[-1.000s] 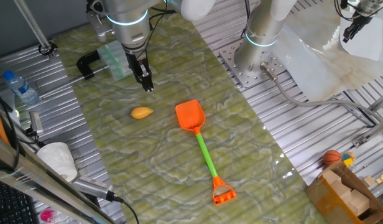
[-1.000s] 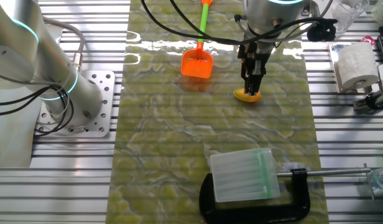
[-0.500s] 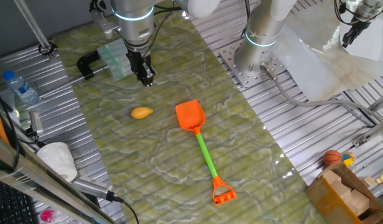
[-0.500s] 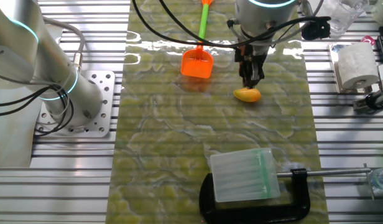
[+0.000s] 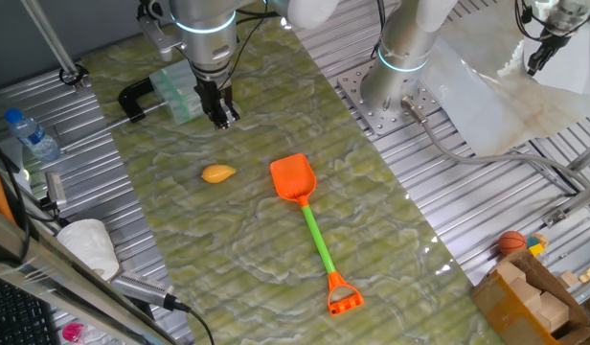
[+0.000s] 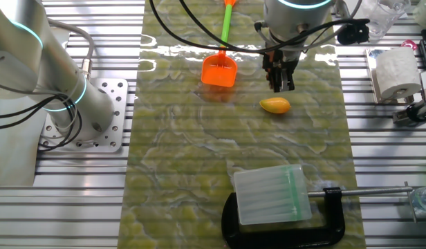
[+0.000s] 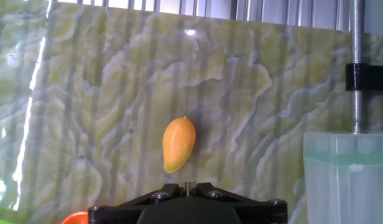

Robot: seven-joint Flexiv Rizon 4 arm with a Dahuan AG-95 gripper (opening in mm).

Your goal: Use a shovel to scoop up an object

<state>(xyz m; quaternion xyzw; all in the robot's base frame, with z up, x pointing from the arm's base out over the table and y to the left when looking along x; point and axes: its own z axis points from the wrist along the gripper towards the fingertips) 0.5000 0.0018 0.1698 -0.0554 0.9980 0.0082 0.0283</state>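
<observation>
— What sits at the ten o'clock corner of the green marbled mat [image 5: 266,240]?

— A black C-clamp [image 5: 135,99] gripping a clear plastic box [image 5: 173,91]. From the other fixed view the box [image 6: 270,194] lies at five o'clock with the clamp [image 6: 282,225] around it, its screw rod pointing toward three o'clock.

— And off the mat?

— A water bottle [image 5: 32,133] standing on the ribbed metal table [image 5: 458,206] at nine o'clock, with a roll of white tissue [image 5: 87,245] nearer eight o'clock. A small orange ball [image 5: 510,241] rests at four o'clock, touching a cardboard box [image 5: 525,297].

— Anything else?

— The same roll of white tissue [image 6: 395,71] at two o'clock in the other fixed view.
</observation>
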